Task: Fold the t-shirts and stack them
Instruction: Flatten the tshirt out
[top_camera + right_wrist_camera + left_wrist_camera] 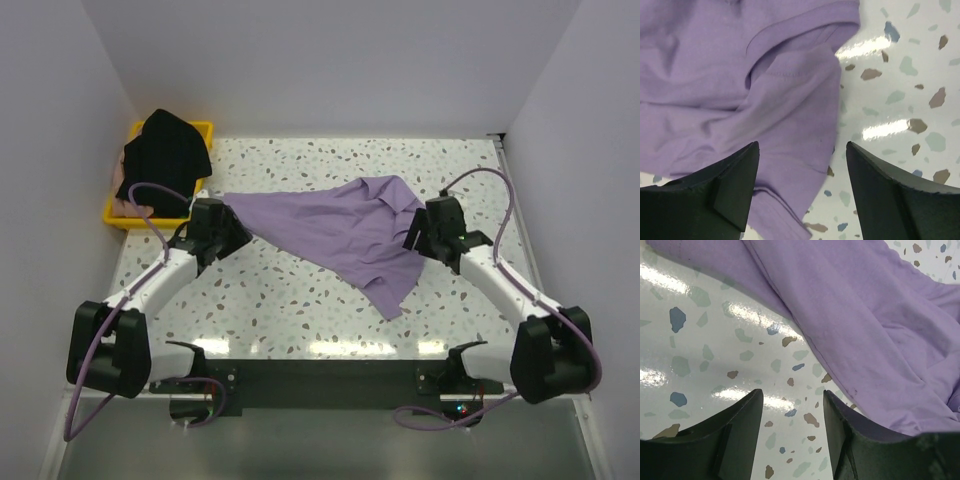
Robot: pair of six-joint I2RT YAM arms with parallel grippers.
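Observation:
A lavender-purple t-shirt (340,232) lies crumpled across the middle of the speckled table, stretched from left to right with a flap hanging toward the near edge. My left gripper (232,236) stands open at the shirt's left end, with only bare tabletop between its fingers (742,412); the purple cloth (870,325) runs beside the right finger. My right gripper (415,232) is open over the shirt's right edge (785,100), its jaws wide and apart from the cloth. A black t-shirt (165,155) is heaped on the yellow tray, with a bit of pale pink cloth (122,205) under it.
The yellow tray (200,130) sits at the far left corner against the left wall. White walls close in the table at the back and both sides. Purple cables loop from both arms.

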